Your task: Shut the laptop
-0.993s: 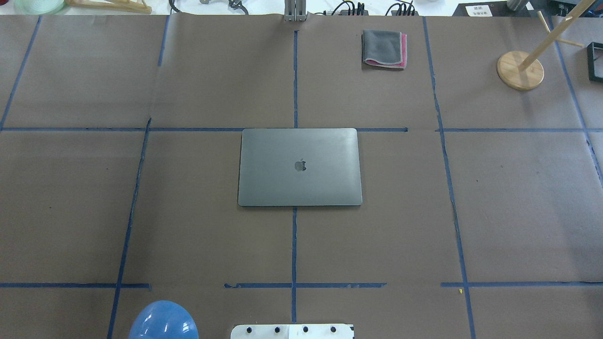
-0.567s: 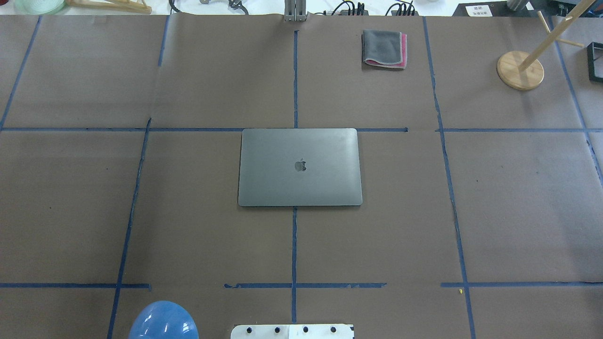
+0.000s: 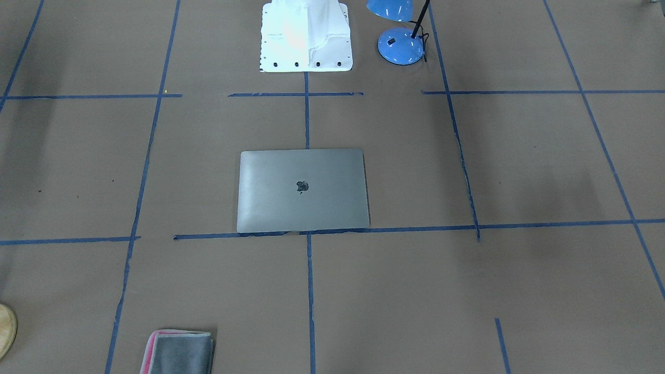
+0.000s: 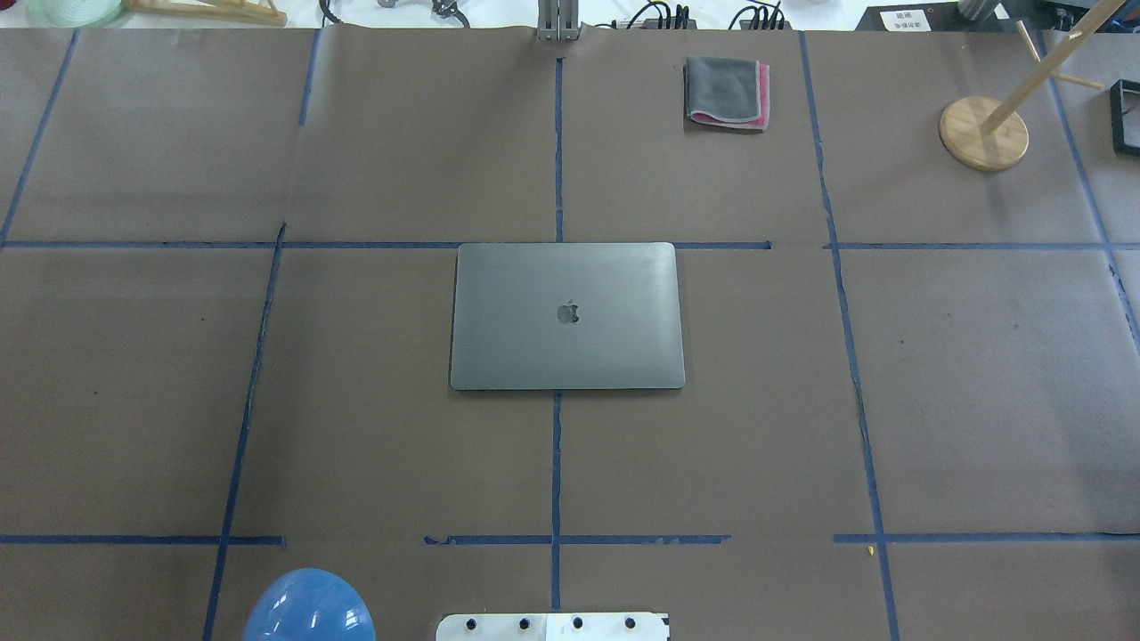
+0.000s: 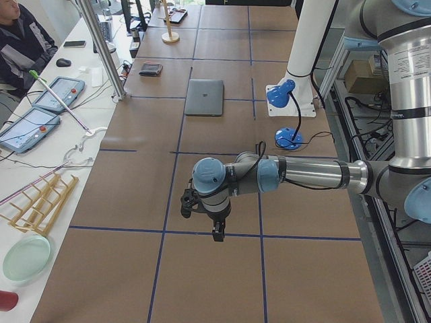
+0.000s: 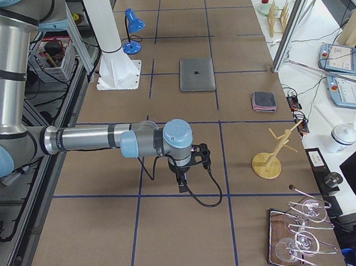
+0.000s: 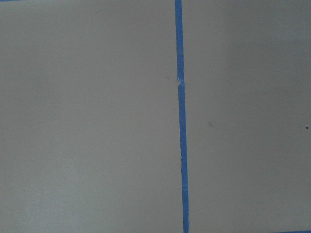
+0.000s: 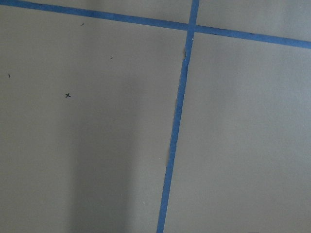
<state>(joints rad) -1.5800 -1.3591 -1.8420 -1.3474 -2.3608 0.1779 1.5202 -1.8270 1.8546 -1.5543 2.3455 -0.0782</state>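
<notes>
The space-grey laptop point(image 4: 567, 347) lies flat in the middle of the table with its lid shut and the dark apple logo facing up. It also shows in the front view point(image 3: 303, 208), the left side view point(image 5: 204, 97) and the right side view point(image 6: 197, 74). My left gripper point(image 5: 217, 235) hangs over bare table far from the laptop, toward the table's left end. My right gripper point(image 6: 181, 187) hangs over bare table toward the right end. Both show only in the side views, so I cannot tell whether they are open or shut. Both wrist views show only brown paper and blue tape.
A folded grey-and-pink cloth point(image 4: 726, 93) lies at the far edge, right of centre. A wooden peg stand point(image 4: 983, 133) is at the far right. A blue desk lamp point(image 3: 400, 45) stands beside the white robot base point(image 3: 305, 36).
</notes>
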